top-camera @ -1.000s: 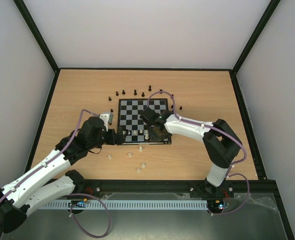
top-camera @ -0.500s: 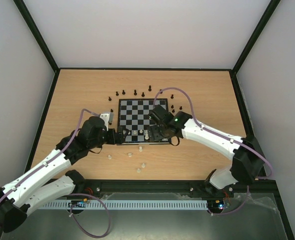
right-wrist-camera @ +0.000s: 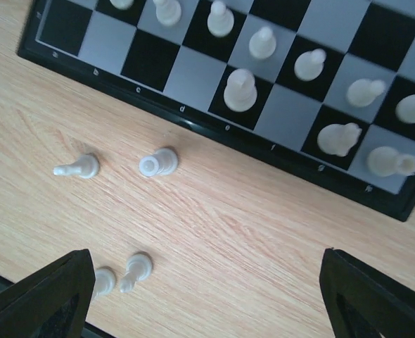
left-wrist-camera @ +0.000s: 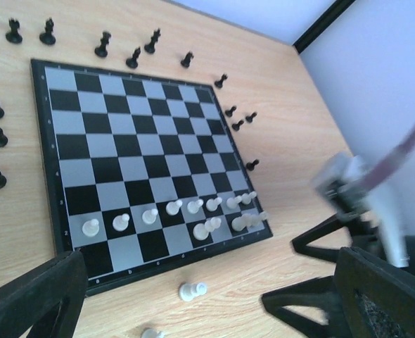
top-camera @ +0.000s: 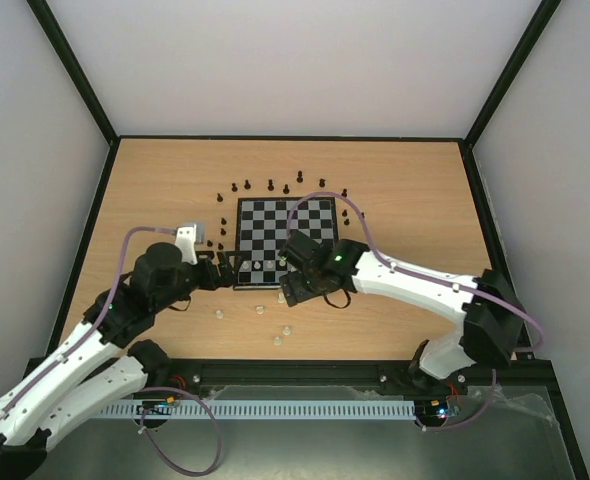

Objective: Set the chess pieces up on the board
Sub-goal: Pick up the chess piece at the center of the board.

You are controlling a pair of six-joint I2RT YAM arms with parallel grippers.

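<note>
The board (top-camera: 275, 222) lies mid-table. Several cream-white chess pieces stand along its near rows (left-wrist-camera: 174, 208) (right-wrist-camera: 240, 90). Black pieces (top-camera: 271, 185) (left-wrist-camera: 103, 44) stand on the wood round its far and side edges. More white pieces (top-camera: 277, 341) (right-wrist-camera: 158, 163) (left-wrist-camera: 193, 290) rest on the table in front of the board. My left gripper (top-camera: 230, 270) (left-wrist-camera: 207, 310) is open at the board's near left corner, holding nothing. My right gripper (top-camera: 293, 292) (right-wrist-camera: 207, 303) is open just off the near edge, above bare wood, with two white pieces (right-wrist-camera: 136, 270) by its left finger.
The wooden table (top-camera: 425, 200) has a black frame and walls on three sides. The right arm's fingers (left-wrist-camera: 320, 246) show blurred in the left wrist view, close to the board's near right corner. Both arm bases stand along the near rail (top-camera: 295, 372).
My right gripper has opened and swung from above the board's near right squares to just off its near edge. My left arm has drawn back a little, still open.
</note>
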